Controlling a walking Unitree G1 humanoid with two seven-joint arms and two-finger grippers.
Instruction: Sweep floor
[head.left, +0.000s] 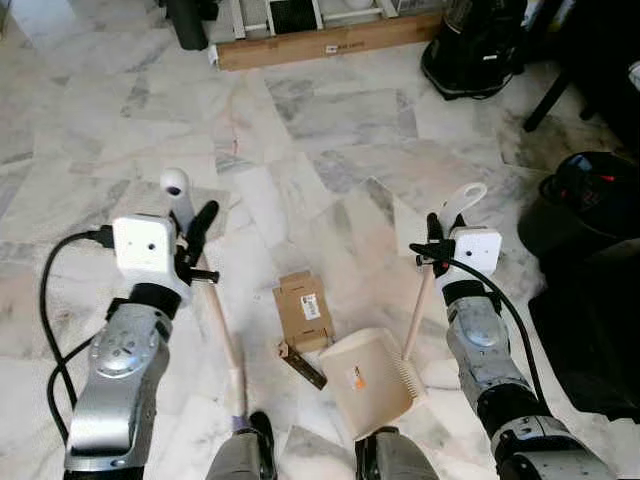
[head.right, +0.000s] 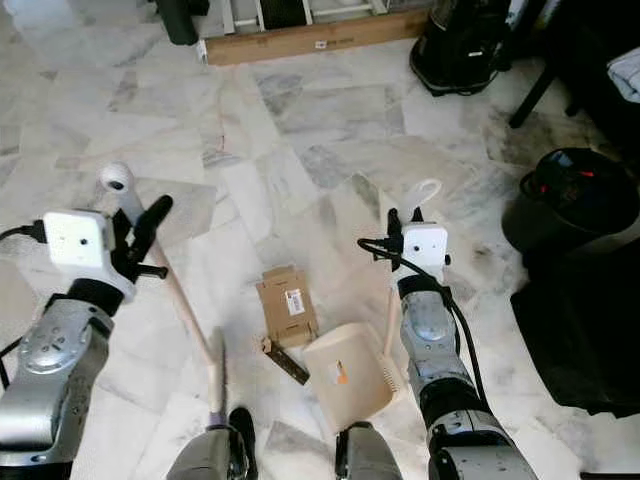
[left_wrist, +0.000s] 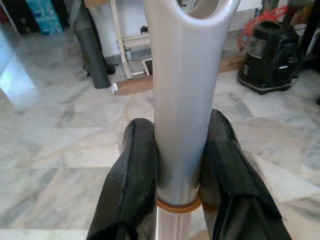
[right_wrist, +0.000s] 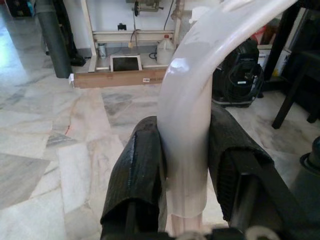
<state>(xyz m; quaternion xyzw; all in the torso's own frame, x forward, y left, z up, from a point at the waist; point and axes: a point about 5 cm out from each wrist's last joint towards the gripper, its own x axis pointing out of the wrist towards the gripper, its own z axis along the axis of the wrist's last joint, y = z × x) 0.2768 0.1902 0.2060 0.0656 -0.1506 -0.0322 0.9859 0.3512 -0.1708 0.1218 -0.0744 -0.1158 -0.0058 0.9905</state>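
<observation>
My left gripper (head.left: 197, 228) is shut on the grey top of a broom handle (head.left: 218, 318), which slants down toward my feet; the left wrist view has its black fingers (left_wrist: 131, 170) clamped on the grey shaft (left_wrist: 182, 100). My right gripper (head.left: 434, 238) is shut on the pale handle (head.left: 420, 305) of a cream dustpan (head.left: 368, 385), whose pan rests on the marble floor between my arms. In the right wrist view the fingers (right_wrist: 137, 180) squeeze that looped handle (right_wrist: 187, 125). A small cardboard box (head.left: 303, 310) and a dark brown scrap (head.left: 304, 366) lie just left of the pan.
A long cardboard carton (head.left: 320, 42) lies along the back with a dark post (head.left: 190, 22) beside it. A black vacuum cleaner (head.left: 475, 50) stands at the back right. A black bin (head.left: 590, 195) and dark cloth (head.left: 590, 330) sit on the right.
</observation>
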